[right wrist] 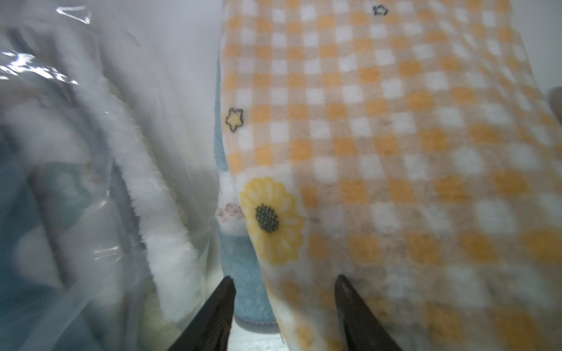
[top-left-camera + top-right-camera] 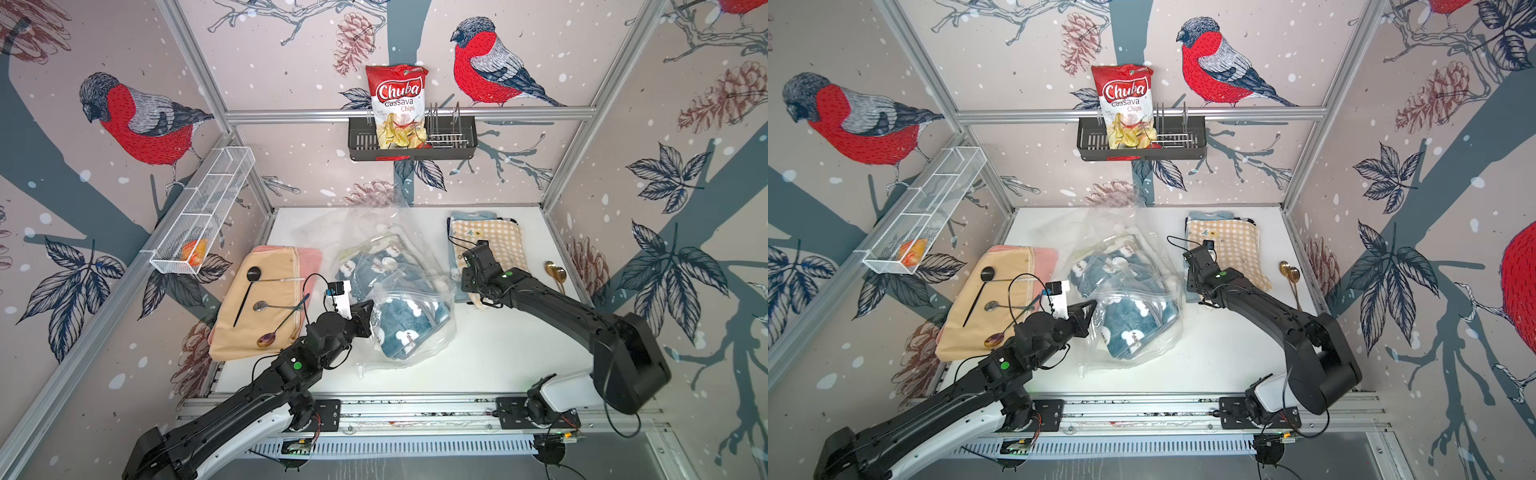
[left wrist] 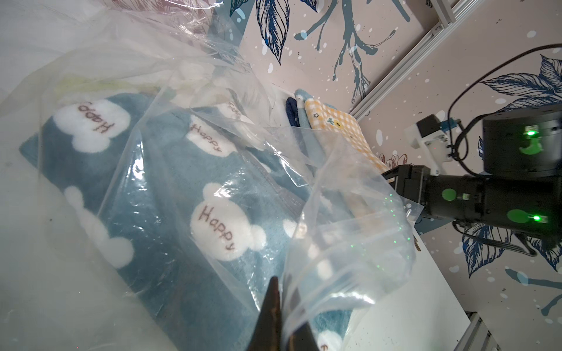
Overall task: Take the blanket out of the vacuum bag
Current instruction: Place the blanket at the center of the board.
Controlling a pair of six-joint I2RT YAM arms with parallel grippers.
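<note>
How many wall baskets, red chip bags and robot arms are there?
Wall baskets: 2, white wire basket and black basket
Red chip bags: 1
Robot arms: 2, left arm and right arm
Total: 5

The right wrist view is blurred; the checked towel (image 1: 395, 152) runs past its edges.

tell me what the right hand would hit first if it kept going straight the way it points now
Most likely the yellow checked towel: the right hand stands open just over its near edge, beside the vacuum bag. Depth is unclear, so the light blue towel beneath might come first.
</note>
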